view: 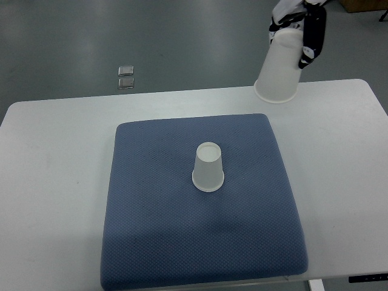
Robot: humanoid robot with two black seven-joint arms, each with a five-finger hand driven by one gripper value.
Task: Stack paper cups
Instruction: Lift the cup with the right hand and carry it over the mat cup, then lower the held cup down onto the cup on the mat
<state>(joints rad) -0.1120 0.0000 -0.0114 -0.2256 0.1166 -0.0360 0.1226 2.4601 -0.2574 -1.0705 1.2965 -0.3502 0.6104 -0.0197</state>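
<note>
A white paper cup (pixel 208 167) stands upside down near the middle of the blue mat (pixel 145 242). A second white paper cup (pixel 279 70) is held upside down and tilted above the table's far right edge, rim toward me. A black and white robot hand (pixel 303 27) at the top edge is shut on its upper end, with fingers (pixel 314 36) down its right side. The hand's arm is cut off by the top edge, so I cannot tell which side it comes from. The held cup is apart from the mat cup, up and to its right.
The blue mat lies on a white table (pixel 54 182). Grey floor lies beyond the far edge, with two small shiny plates (pixel 126 76) on it. A brown box corner (pixel 364 5) shows at the top right.
</note>
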